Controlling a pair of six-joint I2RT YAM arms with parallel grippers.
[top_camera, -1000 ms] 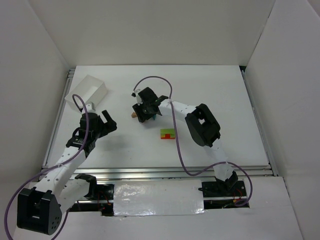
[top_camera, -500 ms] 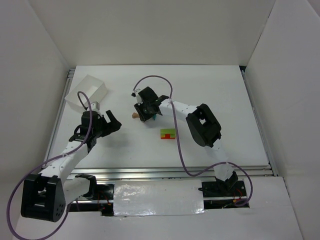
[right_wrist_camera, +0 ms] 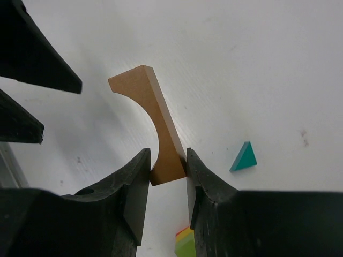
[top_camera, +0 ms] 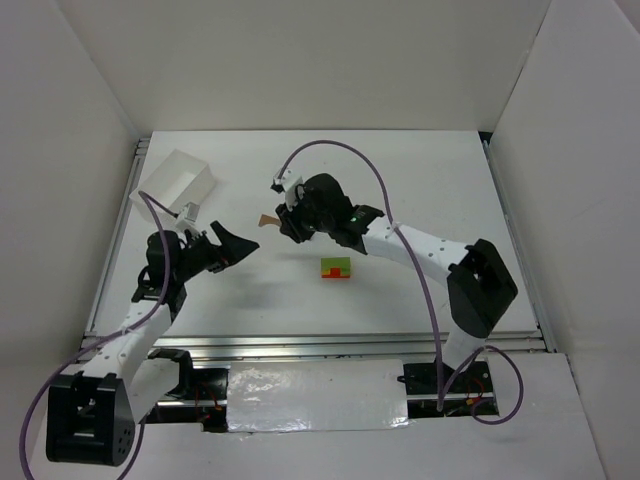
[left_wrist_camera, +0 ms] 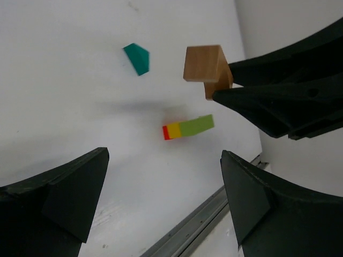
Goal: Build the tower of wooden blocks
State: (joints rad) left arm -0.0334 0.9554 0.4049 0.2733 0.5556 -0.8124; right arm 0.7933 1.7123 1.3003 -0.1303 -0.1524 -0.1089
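Partial tower [top_camera: 335,268] (red, orange, yellow, green) seen lying at centre of top view. Tan arch block [right_wrist_camera: 155,128] pinched at one end by right gripper [right_wrist_camera: 161,166], held up-left of tower, presumably for carrying to stack. Teal wedge [right_wrist_camera: 244,158] left loose nearby, likely reserved for peak. Left gripper [left_wrist_camera: 161,187] spread wide, nothing held.

The tan block [right_wrist_camera: 153,123] has its lower end in plain view between the fingertips of the right gripper [right_wrist_camera: 167,160]. Just below that gripper, the stack [right_wrist_camera: 185,242] is cut off at the view's bottom edge. From above, its layers are too small to count.
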